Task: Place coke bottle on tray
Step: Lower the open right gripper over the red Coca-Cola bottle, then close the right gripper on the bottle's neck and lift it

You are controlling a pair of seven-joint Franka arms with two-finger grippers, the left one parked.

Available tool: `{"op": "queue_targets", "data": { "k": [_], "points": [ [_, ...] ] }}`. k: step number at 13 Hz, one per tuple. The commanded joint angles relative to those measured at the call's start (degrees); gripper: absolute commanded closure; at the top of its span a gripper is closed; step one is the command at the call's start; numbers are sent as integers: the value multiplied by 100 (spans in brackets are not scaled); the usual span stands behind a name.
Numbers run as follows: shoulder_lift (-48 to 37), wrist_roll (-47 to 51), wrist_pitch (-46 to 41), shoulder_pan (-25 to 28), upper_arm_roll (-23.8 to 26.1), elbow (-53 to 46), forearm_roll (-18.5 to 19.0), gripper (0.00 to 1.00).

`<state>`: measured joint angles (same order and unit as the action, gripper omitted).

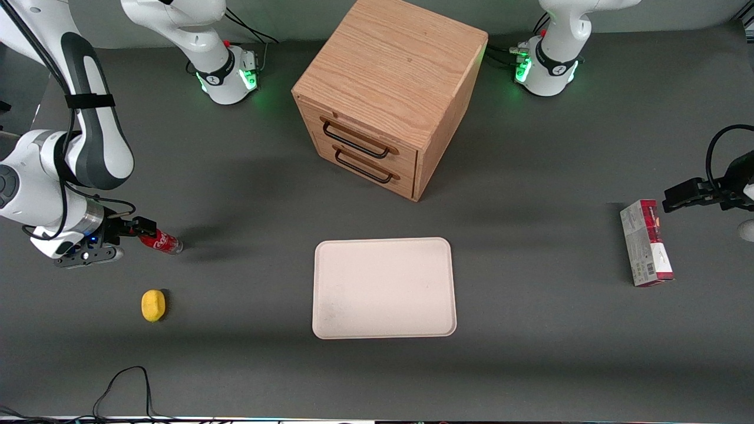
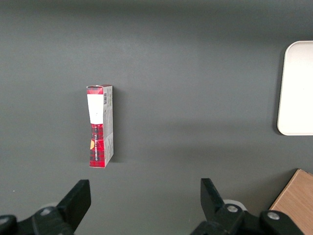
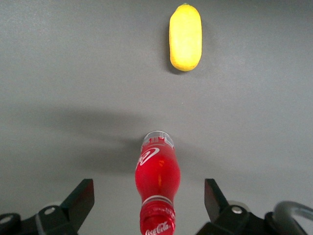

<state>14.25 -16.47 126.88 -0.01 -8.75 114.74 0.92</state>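
The coke bottle [image 1: 161,241] is found standing upright on the desk [image 1: 530,365], toward the working arm's end, with its red cap turned toward the gripper [image 1: 136,227] and its clear base down on the desk. In the right wrist view the bottle [image 3: 157,188] is seen lengthwise between the two spread fingers [image 3: 78,200], centred in the gap, with clear desk surface visible on both sides of it; the gripper is therefore recorded as released and not touching the bottle. This arrangement is judged to be a lined-up approach: the fingers are set astride the cap end so that a closing across the narrow neck or body would be possible once the gripper is brought lower or farther along the bottle. A lemon [image 1: 153,305] is noted nearer the front camera than the bottle, apart from it and outside the gripper's line. The tray [image 1: 384,288] lies flat near the middle of the desk, well apart from the bottle, with nothing on it, so the placing step is judged not yet begun. A wooden drawer cabinet [image 1: 389,94] stands farther from the front camera than the tray. A red-and-white carton [image 1: 646,242] lies toward the parked arm's end.
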Motion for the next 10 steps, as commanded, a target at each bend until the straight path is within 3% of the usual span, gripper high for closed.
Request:
{"op": "queue_targets", "data": {
  "k": [1,9,10],
  "points": [
    [26,39,-198,-25,-30,-74,5,0],
    [-98,12,-286,-25,-136,110,-39,1],
    [-89,12,-286,-34,-136,110,-39,14]
  ]
}}
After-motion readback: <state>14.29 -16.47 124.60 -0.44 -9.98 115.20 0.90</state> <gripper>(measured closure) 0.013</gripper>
